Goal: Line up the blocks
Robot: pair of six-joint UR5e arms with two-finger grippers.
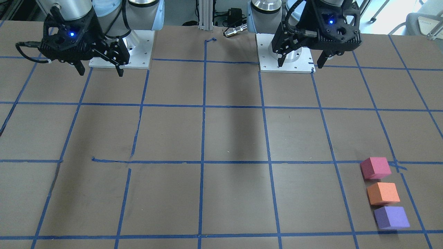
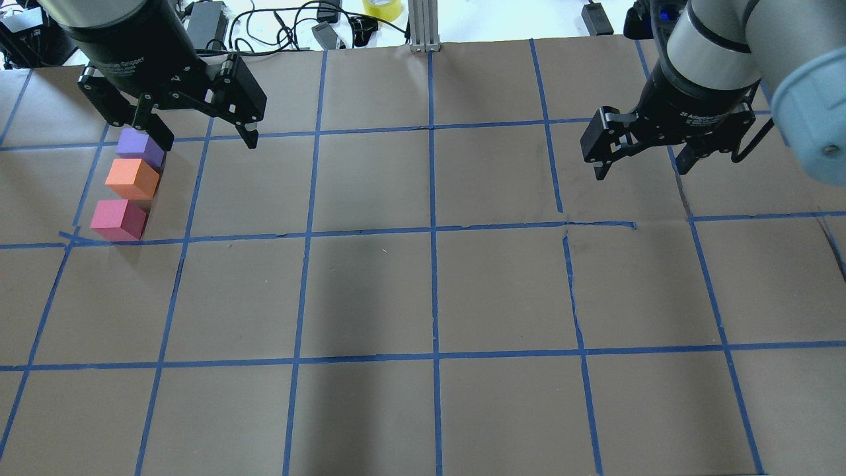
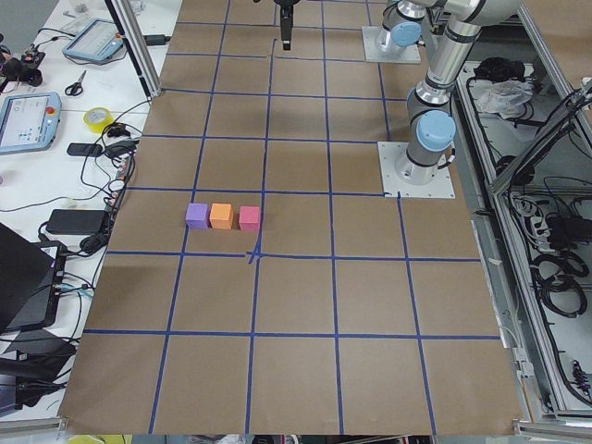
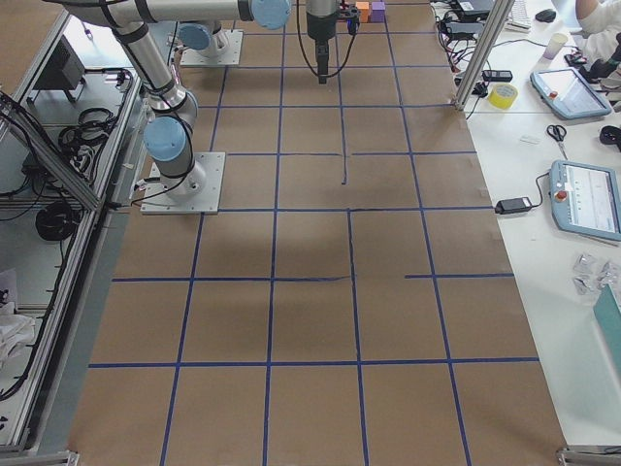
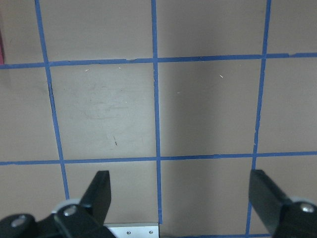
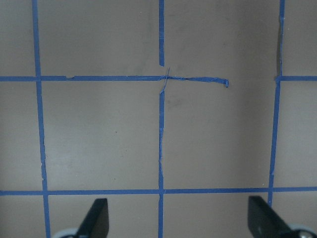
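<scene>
Three small foam cubes lie in a straight row, nearly touching, near the table's far left: purple block (image 2: 140, 147), orange block (image 2: 132, 178), pinkish-red block (image 2: 117, 219). They also show in the front view as pinkish-red (image 1: 375, 167), orange (image 1: 383, 193) and purple (image 1: 391, 217). My left gripper (image 2: 208, 140) is open and empty, raised above the table, apart from the blocks. Its wrist view (image 5: 181, 198) shows bare grid between the fingers. My right gripper (image 2: 641, 170) is open and empty, raised over the right half, far from the blocks.
Blue tape marks a grid on the brown table (image 2: 429, 297). White arm base plates (image 1: 121, 58) stand at the robot's edge. An aluminium post (image 2: 423, 23), cables and a tape roll (image 2: 382, 8) lie beyond the far edge.
</scene>
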